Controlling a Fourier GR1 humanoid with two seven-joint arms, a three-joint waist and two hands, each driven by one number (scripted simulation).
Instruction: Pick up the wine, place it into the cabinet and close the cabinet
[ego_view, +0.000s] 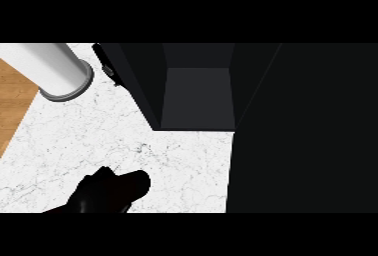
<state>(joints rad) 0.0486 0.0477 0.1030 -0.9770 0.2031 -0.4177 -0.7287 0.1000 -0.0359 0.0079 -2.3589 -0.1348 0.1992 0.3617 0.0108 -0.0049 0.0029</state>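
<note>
the left hand (111, 192) is seen at the lower edge over the counter (88, 135), angled toward the open cabinet (196, 95); its grip cannot be told. the wine cannot be made out.

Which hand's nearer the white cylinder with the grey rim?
Left. The left hand is low on the white marble counter, below-right of the white cylinder, apart; right hand doesn't show.

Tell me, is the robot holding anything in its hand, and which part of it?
It cannot be told. Only the left hand shows, a dark shape low over the white counter, and nothing can be made out inside it.
</note>
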